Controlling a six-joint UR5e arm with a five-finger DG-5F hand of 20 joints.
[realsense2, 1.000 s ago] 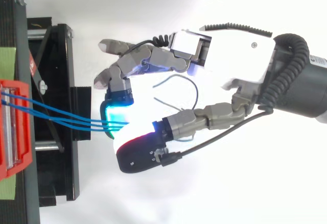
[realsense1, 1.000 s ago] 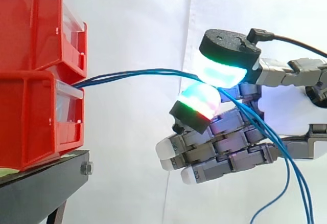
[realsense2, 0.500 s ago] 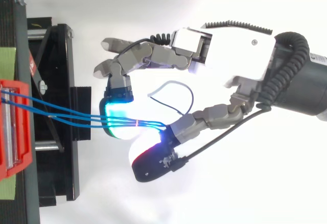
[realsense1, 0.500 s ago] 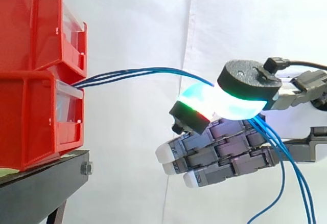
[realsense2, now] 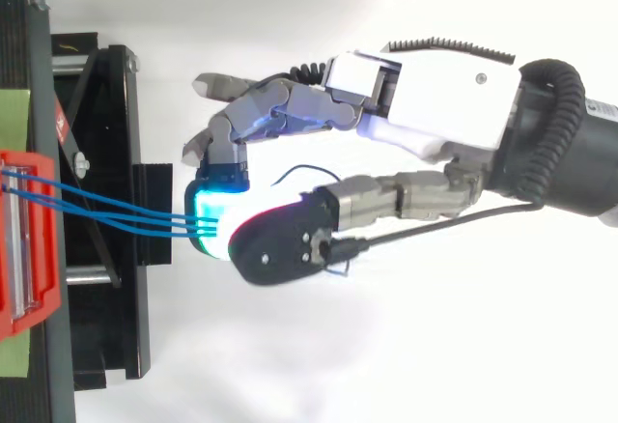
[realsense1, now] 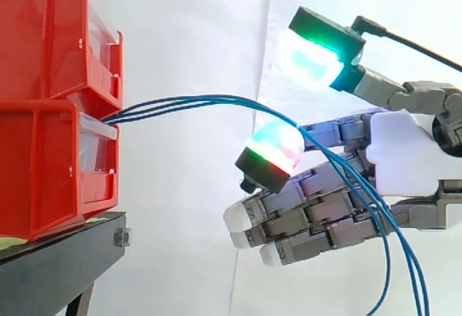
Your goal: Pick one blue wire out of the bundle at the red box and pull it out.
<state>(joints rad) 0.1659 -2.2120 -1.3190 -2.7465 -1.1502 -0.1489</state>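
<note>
Three thin blue wires (realsense1: 188,101) leave the slot between two stacked red boxes (realsense1: 43,164) at the left and arch rightward. They lie across one glowing fingertip (realsense1: 276,148) of my hand (realsense1: 404,150), then hang down past the other fingers. The thumb pad (realsense1: 317,60) is raised well above that fingertip, with a clear gap beneath it, so nothing is pinched. From above, the wires (realsense2: 116,209) run from the red box (realsense2: 29,239) to the cyan-lit fingertip, and the thumb (realsense2: 280,249) covers their far end.
The red boxes sit on a black stand (realsense1: 50,273) at the left edge, with its frame (realsense2: 106,153) reaching toward the hand. A white curtain (realsense1: 202,27) forms the backdrop. The wires' loose ends dangle below the hand at the lower right.
The thumb, pressed down on the wires half a second ago, has lifted high off them. The wires now just rest on the fingertip.
</note>
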